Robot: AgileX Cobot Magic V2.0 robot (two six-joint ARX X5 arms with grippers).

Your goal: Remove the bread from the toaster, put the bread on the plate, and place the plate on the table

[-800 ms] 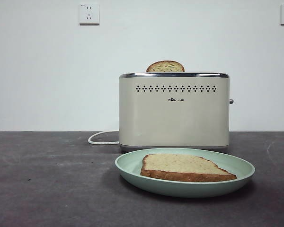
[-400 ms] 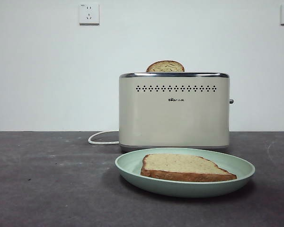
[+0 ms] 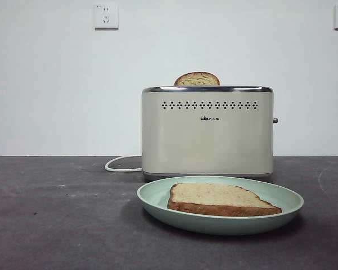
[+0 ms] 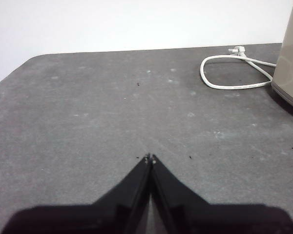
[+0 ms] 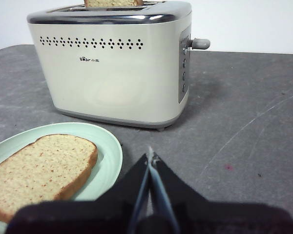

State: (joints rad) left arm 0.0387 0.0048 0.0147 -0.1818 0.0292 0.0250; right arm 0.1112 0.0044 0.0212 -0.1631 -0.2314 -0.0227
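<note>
The wide slice of bread [image 3: 219, 199] lies flat on the mint-green plate [image 3: 158, 197], which rests on the table [image 3: 56, 225] in front of the cream toaster [image 3: 207, 132]. The bread [image 5: 36, 168], the plate [image 5: 110, 151] and the toaster [image 5: 117, 68] also show in the right wrist view. My right gripper [image 5: 150, 155] is shut and empty, low over the table beside the plate's rim. My left gripper [image 4: 149, 157] is shut and empty over bare table, away from the toaster's corner [image 4: 290, 63]. Neither arm shows in the front view.
A narrower dome-topped slice [image 3: 196, 79] sticks up from the toaster's slot; it also shows in the right wrist view [image 5: 112, 3]. The white cord [image 3: 121, 164] loops on the table beside the toaster, and shows in the left wrist view [image 4: 234, 73]. The toaster's lever [image 5: 200, 43] juts out.
</note>
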